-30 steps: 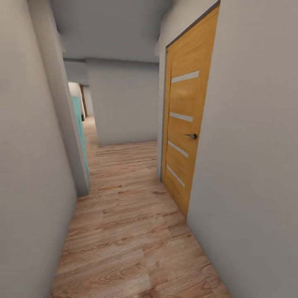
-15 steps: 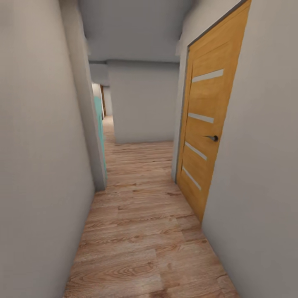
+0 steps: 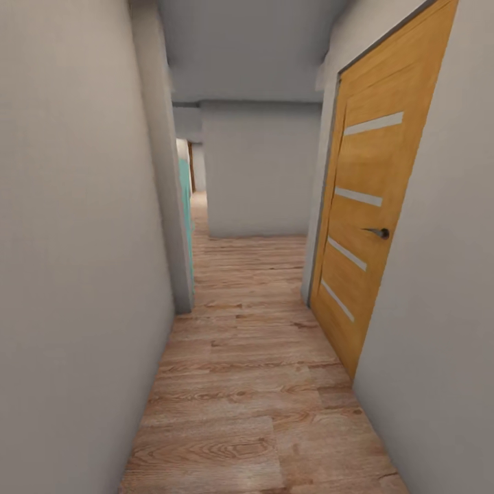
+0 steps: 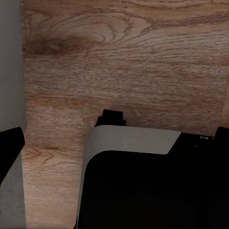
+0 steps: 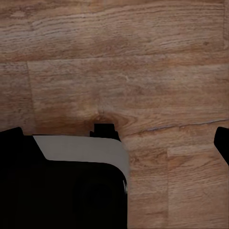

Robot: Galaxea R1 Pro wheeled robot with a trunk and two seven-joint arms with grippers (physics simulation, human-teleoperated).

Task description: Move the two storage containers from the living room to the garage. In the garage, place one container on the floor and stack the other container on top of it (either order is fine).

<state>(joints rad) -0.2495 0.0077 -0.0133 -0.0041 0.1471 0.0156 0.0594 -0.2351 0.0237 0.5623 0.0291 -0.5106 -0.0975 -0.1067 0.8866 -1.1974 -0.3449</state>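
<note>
Two grippers: whether my fingers are spread or clenched, I cannot tell.
Below my fingers: light wood-plank flooring (image 4: 124,62).
Ahead: orange wooden door (image 3: 374,219), grey walls (image 3: 75,274).

A narrow corridor runs straight ahead in the head view, its plank floor (image 3: 254,384) lying between a wall (image 3: 68,274) on the left and a wall (image 3: 446,329) on the right. A closed door (image 3: 370,219) sits in the right wall, its handle (image 3: 379,232) on the nearer edge. Past the door the floor widens to the right. An end wall (image 3: 257,171) stands across the far end. On the left the wall ends at a corner (image 3: 175,226), behind which a side passage (image 3: 195,185) leads further back
</note>
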